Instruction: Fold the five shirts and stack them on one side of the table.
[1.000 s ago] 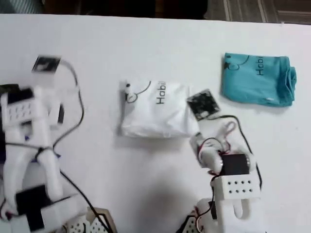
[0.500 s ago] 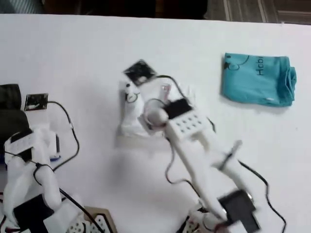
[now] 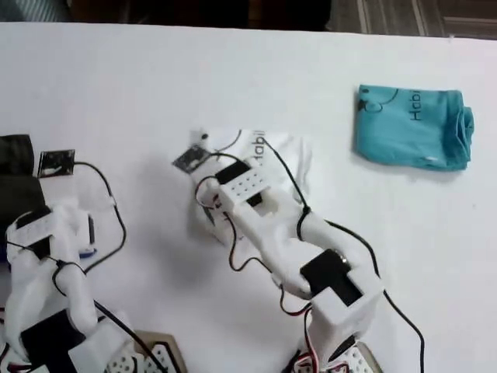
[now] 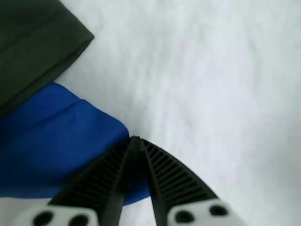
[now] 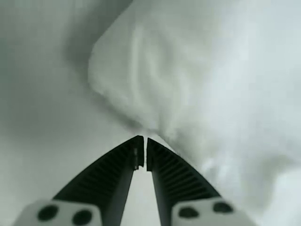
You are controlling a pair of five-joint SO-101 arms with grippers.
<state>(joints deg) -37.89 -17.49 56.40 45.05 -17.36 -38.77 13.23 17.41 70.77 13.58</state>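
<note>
White folded fabric shirt (image 3: 272, 155) is being seen lying mid-way on the white table (image 3: 116, 85), the right gripper (image 5: 142, 141) being held with fingers together at its left front edge. A teal folded fabric shirt (image 3: 411, 128) is being kept well apart to its right. Well to its left, the left gripper (image 4: 135, 141) is being held closed over a blue cloth (image 4: 56, 136) beside a dark green cloth (image 4: 33, 42)

Layout from my end: middle shirt (image 3: 268, 159) lies mid-table (image 3: 140, 78). Right shirt (image 3: 411, 128) lies to the right of it and a bit farther back, well apart. Left-edge shirt (image 3: 14, 179) sits at the table's left edge, and the fourth shirt (image 4: 51, 141) touches it on the near side; I can't tell which overlaps. Left gripper (image 4: 135, 140) is over the fourth shirt's edge. Right arm (image 3: 272, 233) lies from the near edge across the middle shirt's near-left part, with the right gripper (image 5: 142, 141) at that shirt's edge.
</note>
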